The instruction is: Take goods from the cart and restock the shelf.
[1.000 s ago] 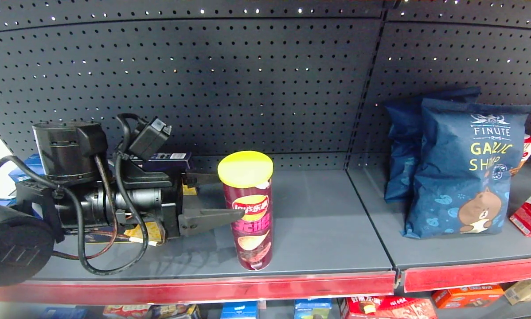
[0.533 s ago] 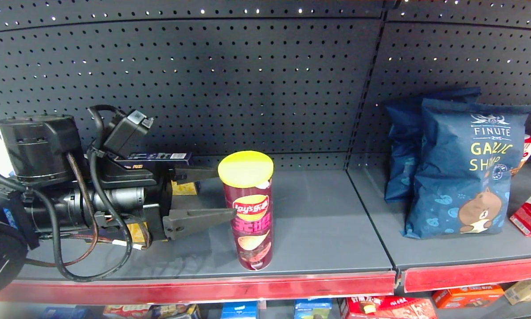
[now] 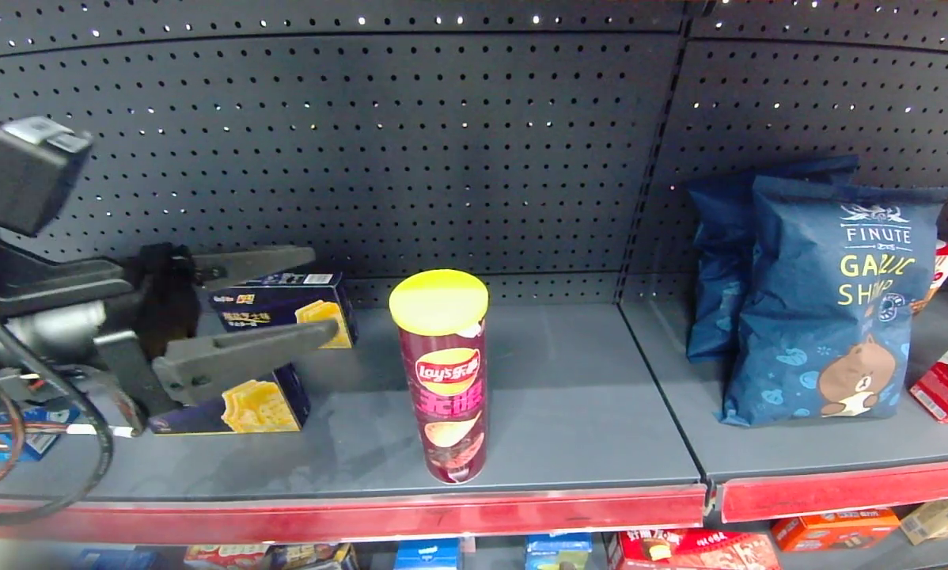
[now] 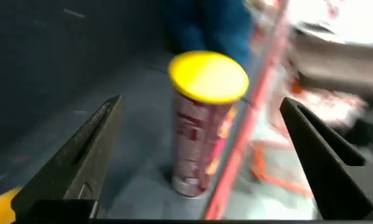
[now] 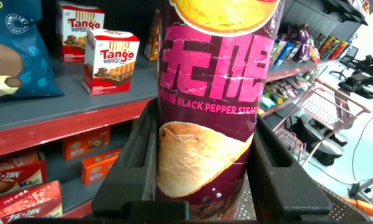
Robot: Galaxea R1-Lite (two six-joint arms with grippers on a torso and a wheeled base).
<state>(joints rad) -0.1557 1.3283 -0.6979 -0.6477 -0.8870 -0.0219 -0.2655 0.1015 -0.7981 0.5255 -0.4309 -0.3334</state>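
Note:
A maroon chips can with a yellow lid stands upright near the front of the grey shelf. My left gripper hangs open to the left of the can, clear of it, with nothing between its fingers. In the left wrist view the same can stands ahead of the left gripper, between the lines of its spread fingers. My right gripper is shut on a second maroon chips can, with a dark finger on each side.
Two dark blue boxes lie on the shelf behind and under the left gripper. Blue snack bags and red boxes fill the right bay. A red lip edges the shelf front. Wafer boxes and a pink cart show beyond the held can.
My left gripper has drawn back to the left, off the standing can, uncovering the blue boxes. The can has stayed in place.

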